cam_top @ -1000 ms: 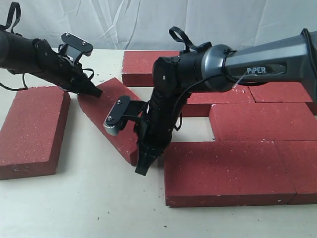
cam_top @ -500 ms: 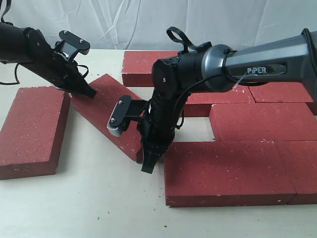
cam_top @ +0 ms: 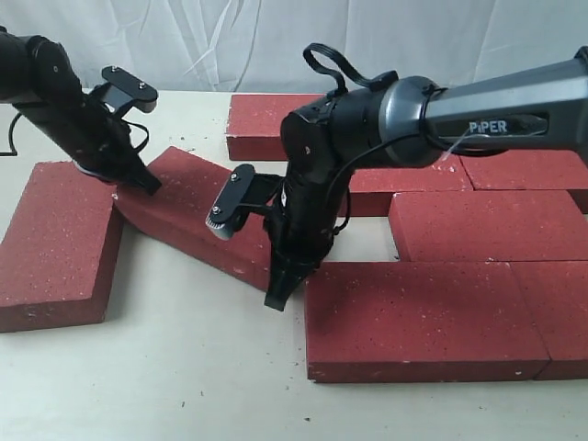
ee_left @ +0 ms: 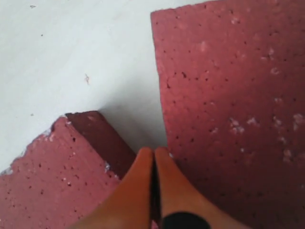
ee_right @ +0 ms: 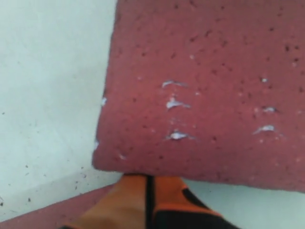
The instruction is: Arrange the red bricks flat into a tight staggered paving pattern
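Note:
One loose red brick [cam_top: 197,216] lies slanted between a lone red brick [cam_top: 55,239] on the left and the paved group on the right. My left gripper [cam_top: 147,186] is shut and empty, its tip at the loose brick's far-left corner. In the left wrist view its fingertips [ee_left: 145,160] point into the gap between two bricks [ee_left: 228,119] [ee_left: 47,186]. My right gripper [cam_top: 277,296] is shut and empty, pressed against the loose brick's near-right end beside the front paved brick [cam_top: 413,312]. In the right wrist view its fingertips [ee_right: 136,183] butt against that brick's edge [ee_right: 205,95].
Several red bricks lie flat in staggered rows at the right [cam_top: 487,225], with one at the back middle [cam_top: 266,124]. The table top [cam_top: 184,367] is pale and gritty, with bare surface in front. A white cloth hangs behind.
The loose brick has turned to lie more crosswise, its left end swinging toward the lone left brick. My left gripper has moved left and down with it; the right gripper has shifted slightly right.

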Tool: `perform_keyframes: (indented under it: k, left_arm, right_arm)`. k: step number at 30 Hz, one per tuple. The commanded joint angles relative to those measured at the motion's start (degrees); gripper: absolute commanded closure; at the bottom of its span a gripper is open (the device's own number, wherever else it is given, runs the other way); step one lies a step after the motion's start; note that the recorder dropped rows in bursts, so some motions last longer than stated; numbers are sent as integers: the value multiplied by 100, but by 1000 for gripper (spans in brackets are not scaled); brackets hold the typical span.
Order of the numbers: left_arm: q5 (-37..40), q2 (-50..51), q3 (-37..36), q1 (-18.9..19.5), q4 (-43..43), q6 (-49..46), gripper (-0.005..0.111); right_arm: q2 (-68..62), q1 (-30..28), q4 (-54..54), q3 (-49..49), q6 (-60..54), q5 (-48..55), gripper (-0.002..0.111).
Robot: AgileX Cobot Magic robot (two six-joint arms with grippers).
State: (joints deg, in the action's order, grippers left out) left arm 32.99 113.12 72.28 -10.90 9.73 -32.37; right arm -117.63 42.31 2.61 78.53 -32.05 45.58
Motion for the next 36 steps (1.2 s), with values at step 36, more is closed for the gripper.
perform_keyframes:
  k: [36]
  left_arm:
    - [1028,-329,-12,-66,457,84,107]
  right_arm:
    - [1023,-564,-1598,-308,1339,244,109]
